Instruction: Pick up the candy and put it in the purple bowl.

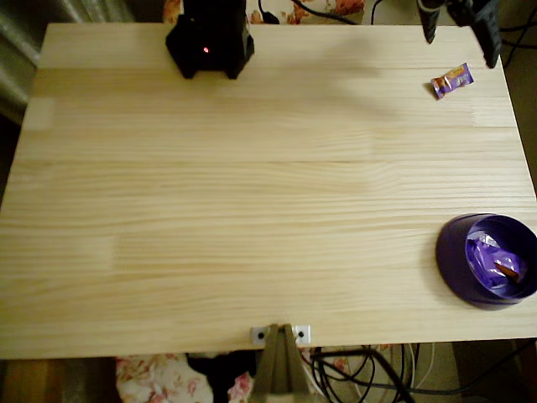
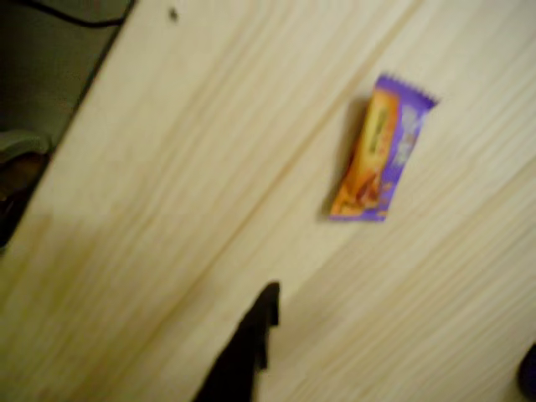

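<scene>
My gripper (image 1: 460, 29) hangs at the worktop's far right corner in the overhead view, its two dark fingers apart with nothing between them. In the wrist view one fingertip (image 2: 251, 339) pokes up from the bottom edge and a sliver of the other shows at the lower right corner, so the jaws stand wide.

The candy (image 1: 452, 81) lies flat on the bare worktop (image 1: 252, 193), just beside the gripper at about its 6 o'clock in the overhead view. In the wrist view the candy (image 2: 378, 155) sits toward 1 o'clock from the visible fingertip, its long axis running roughly 1 to 7 o'clock.

The purple bowl (image 1: 449, 260) rests well apart from the candy, near the right edge at about 4 o'clock of the worktop, with a crumpled purple wrapper (image 1: 495, 262) already lying in it.

I judge the step in hand to be the approach. To do it well I'd bring the candy between the fingers, turn the wrist so they close across its narrow width, then descend until the tips nearly graze the wood; the wrapper looks slick and thin, so a shallow pinch could slip.
</scene>
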